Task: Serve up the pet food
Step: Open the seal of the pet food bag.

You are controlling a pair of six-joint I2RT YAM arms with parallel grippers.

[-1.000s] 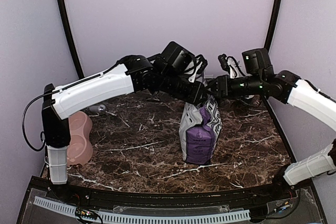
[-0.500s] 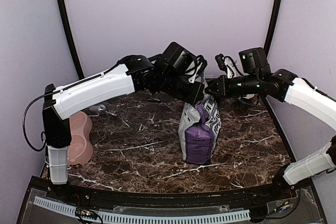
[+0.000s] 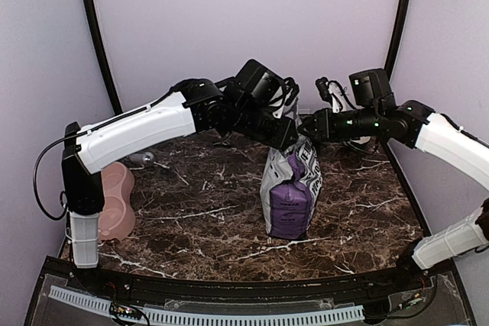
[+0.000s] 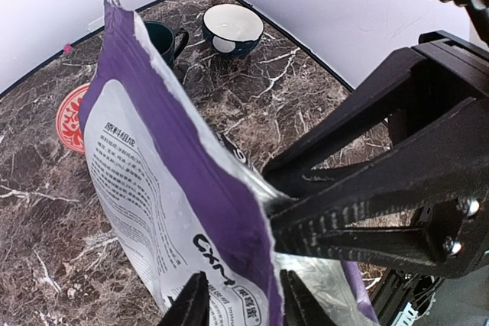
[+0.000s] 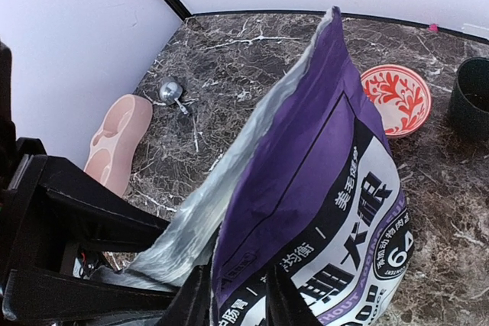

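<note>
Marble table (image 3: 199, 219), lilac walls. Opposite lips of the upright purple bag (image 3: 290, 188) are clamped, one by the left gripper (image 4: 241, 299), one by the right gripper (image 5: 235, 295). Risk: uneven pulling may tip or tear the bag, scattering pet food short of the pink bowl (image 3: 114, 200). No pet food is visible; presumably it is inside, the interior hidden.

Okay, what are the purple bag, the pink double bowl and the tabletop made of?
The bag: likely plastic film, foil-lined, given its silvery creased inner face. The pink double bowl: probably moulded plastic, smooth and matte. The tabletop: dark polished marble look with white veins, possibly only a printed surface.
</note>
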